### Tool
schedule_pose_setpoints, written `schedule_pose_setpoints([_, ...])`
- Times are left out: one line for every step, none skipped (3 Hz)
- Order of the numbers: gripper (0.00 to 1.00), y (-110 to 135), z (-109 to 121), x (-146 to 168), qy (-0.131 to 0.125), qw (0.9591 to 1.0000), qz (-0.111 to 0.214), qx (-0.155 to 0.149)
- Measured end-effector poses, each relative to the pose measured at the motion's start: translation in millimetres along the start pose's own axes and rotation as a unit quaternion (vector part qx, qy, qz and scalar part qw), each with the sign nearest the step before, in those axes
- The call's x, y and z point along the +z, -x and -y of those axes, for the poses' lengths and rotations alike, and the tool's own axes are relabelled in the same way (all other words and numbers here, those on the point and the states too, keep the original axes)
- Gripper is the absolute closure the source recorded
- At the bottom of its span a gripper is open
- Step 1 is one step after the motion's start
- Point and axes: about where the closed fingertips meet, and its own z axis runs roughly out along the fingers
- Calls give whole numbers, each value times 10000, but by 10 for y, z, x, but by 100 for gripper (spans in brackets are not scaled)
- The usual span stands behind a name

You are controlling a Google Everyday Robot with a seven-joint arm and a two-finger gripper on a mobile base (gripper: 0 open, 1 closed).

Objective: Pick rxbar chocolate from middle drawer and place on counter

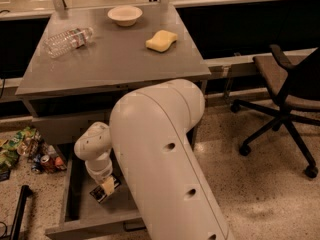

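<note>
Black bar (98,194): in drawer (95,215), right under my gripper (106,186)
Grip: can't tell tbh
Tip: lift straight up before swinging out

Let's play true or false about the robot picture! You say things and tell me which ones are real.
1. The gripper is down in the drawer, at the rxbar. True.
2. The sponge lies in the drawer. False: it lies on the counter.
3. The bottle lies on its side. True.
4. The bowl sits on the floor. False: it sits on the counter, near the back edge.
5. A chair stands near the counter. True.
</note>
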Motion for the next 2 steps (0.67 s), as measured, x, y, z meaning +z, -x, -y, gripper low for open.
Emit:
schedule_pose_setpoints([100,25,-62,-261,-189,9985,17,516])
schedule_pose_setpoints([100,1,-175,-628,-600,9945,-42,861])
